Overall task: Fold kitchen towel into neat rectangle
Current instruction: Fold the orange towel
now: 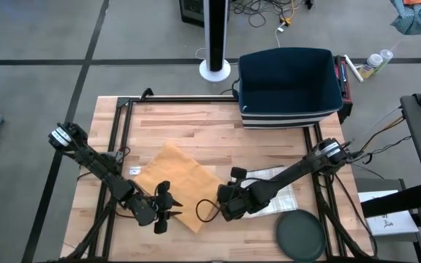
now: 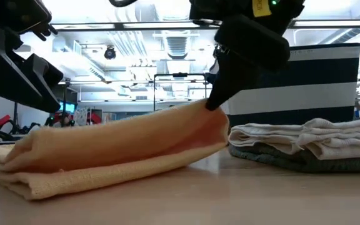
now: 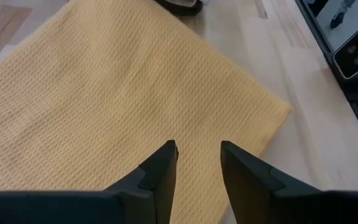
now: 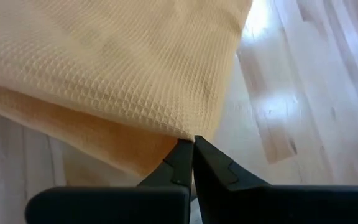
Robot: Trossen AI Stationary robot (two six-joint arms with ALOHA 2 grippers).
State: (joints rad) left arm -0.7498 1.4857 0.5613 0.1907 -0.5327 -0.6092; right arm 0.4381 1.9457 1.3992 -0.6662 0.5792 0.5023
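1. Fingertips of the right gripper (image 4: 192, 144) are pressed together on a corner of the yellow waffle-weave kitchen towel (image 1: 172, 184), pinching the cloth between them.
2. Lifted by that pinch, the towel's right end rises off the table in the low view, where the cloth (image 2: 124, 147) slopes down from the gripper to a folded edge resting on the wood.
3. Fingers (image 3: 160, 171) of the left gripper (image 1: 165, 210) stand a little apart, a narrow gap between them, with nothing held; they hover over the towel's near-left part, just above the fabric.
4. Seen from above, the towel lies as a folded, tilted rectangle on the light wooden butcher-block table (image 1: 196, 131), between the two grippers, toward the front edge.
5. Right gripper (image 1: 221, 204) sits at the towel's right corner, its dark arm reaching in from the table's right side.
6. Just right of that arm lies a pile of pale folded cloths (image 2: 305, 140), resting on the tabletop close to the yellow towel.
7. Near the front right corner rests a dark round disc (image 1: 300, 235).
8. At the table's back edge stands a dark blue fabric bin with white stripes (image 1: 289, 88).
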